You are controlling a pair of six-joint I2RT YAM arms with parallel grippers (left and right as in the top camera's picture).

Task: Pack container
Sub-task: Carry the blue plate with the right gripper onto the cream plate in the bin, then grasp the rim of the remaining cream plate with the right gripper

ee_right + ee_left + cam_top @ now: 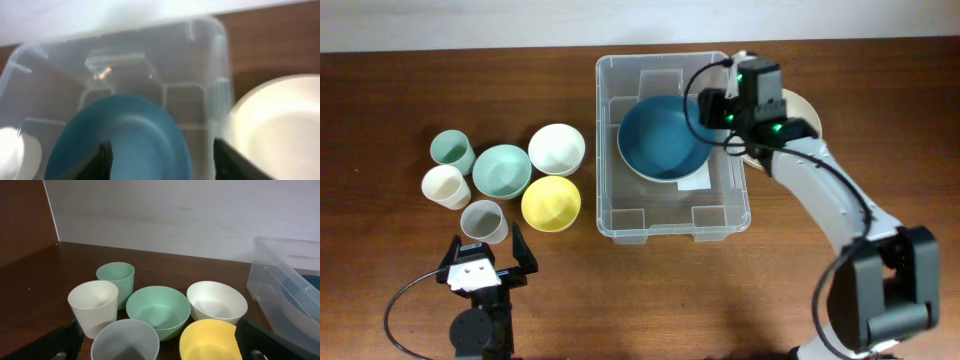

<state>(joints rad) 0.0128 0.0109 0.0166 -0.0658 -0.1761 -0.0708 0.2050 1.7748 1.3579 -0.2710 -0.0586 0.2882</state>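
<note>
Container (606,150) first, since the right hand (712,108) hangs over its far right corner. That hand's fingers (104,161) are spread apart above a blue bowl (663,138), and nothing is pinched. The blue bowl lies inside the container toward its far side, and a small white label (695,182) shows on the container's floor just beside the bowl. Outside the container's right wall, under the right arm, rests a cream dish (810,108).

The clear plastic container stands on the brown bench (410,90), in the far half.

The left hand (490,256) hovers over the bench, well to the left of the container's near left corner, fingers (62,342) spread wide and empty. Between this hand and the container's left wall stand a grey cup (483,221), a yellow bowl (551,203), a cream cup (445,186), a green bowl (501,171), a white bowl (557,148) and a green cup (452,151). The yellow and white bowls are nearest the container.
</note>
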